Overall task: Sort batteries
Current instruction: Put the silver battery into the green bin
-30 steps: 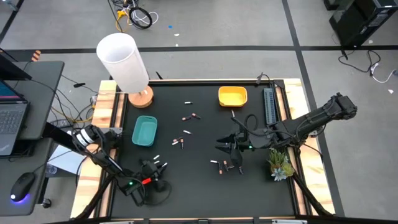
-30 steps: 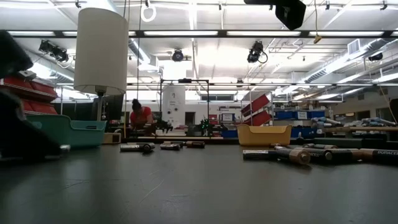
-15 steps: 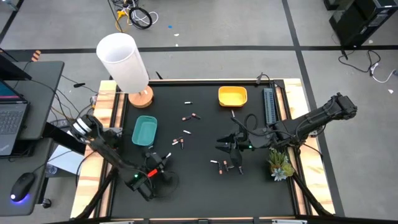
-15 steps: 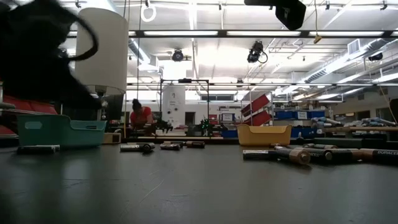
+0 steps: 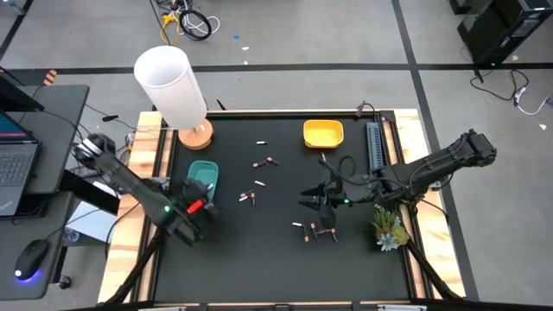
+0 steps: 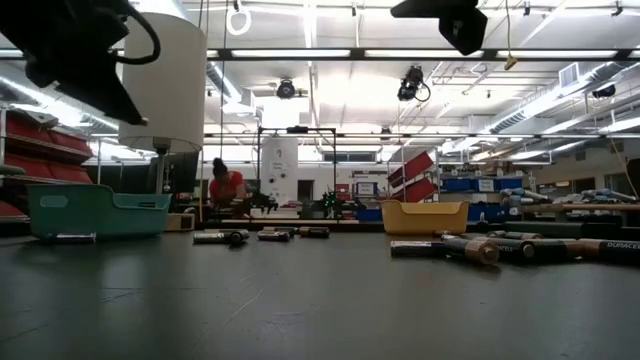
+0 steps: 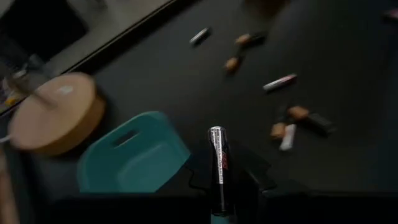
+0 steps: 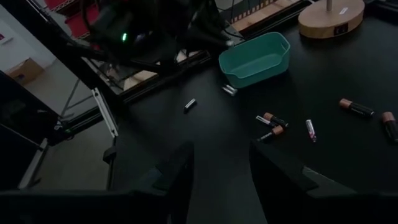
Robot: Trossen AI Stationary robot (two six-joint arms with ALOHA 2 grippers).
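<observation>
My left gripper (image 5: 200,206) hovers at the near right corner of the teal bowl (image 5: 200,175), shut on a silver battery (image 7: 217,155). My right gripper (image 5: 314,201) hangs open above the table's middle right; the right wrist view shows nothing between its fingers (image 8: 221,177). Loose batteries lie flat on the black mat: one far off (image 5: 261,141), a pair (image 5: 268,161), several at the middle (image 5: 251,198), and some under the right gripper (image 5: 304,228). Two more lie near the teal bowl (image 8: 255,57), one of them a short way off (image 8: 189,104). The yellow bowl (image 5: 323,134) stands at the far side. My left gripper pinches the silver battery's rear part (image 7: 219,186) between its two fingers. The battery lies along the fingers, and its free end (image 7: 216,132) sticks out past them. The fingers slant down from the table's near left side. The battery is lifted clear of the mat.
A white lamp (image 5: 173,82) on a round wooden base (image 7: 53,115) stands at the far left corner, close behind the teal bowl. A green plant sprig (image 5: 389,226) and a grey strip (image 5: 374,147) sit along the right edge. Bare mat lies near the front edge.
My left gripper has risen from the mat at the near left and gone toward the far edge, up to the teal bowl. In the low view it has climbed from table height to the picture's top. My right gripper has kept still.
</observation>
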